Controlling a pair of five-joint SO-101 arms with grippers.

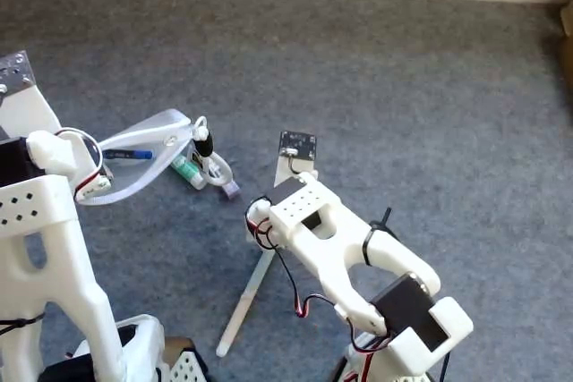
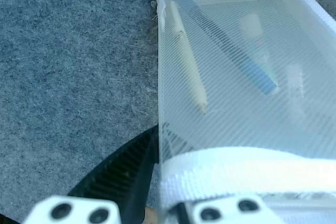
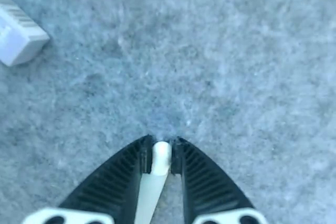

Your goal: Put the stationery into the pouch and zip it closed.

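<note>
My left gripper [image 2: 156,182] is shut on the edge of a translucent zip pouch [image 2: 236,103]. Through its wall I see a cream pencil [image 2: 190,64] and a blue pen [image 2: 239,51]. In the high view the pouch [image 1: 148,145] lies left of centre with its mouth to the right. A green glue stick [image 1: 188,170], a black marker [image 1: 204,143] and a purple-tipped item [image 1: 230,190] lie at that mouth. My right gripper [image 3: 161,153] is shut on the end of a long white stick [image 1: 246,297]. The stick slants toward the table's near edge under the right arm [image 1: 313,212].
Grey carpet [image 1: 430,87] covers the table. A white eraser-like block [image 3: 16,35] lies on it ahead of my right gripper. The left arm's white base [image 1: 45,248] stands at the near left. The right and far parts hold only carpet.
</note>
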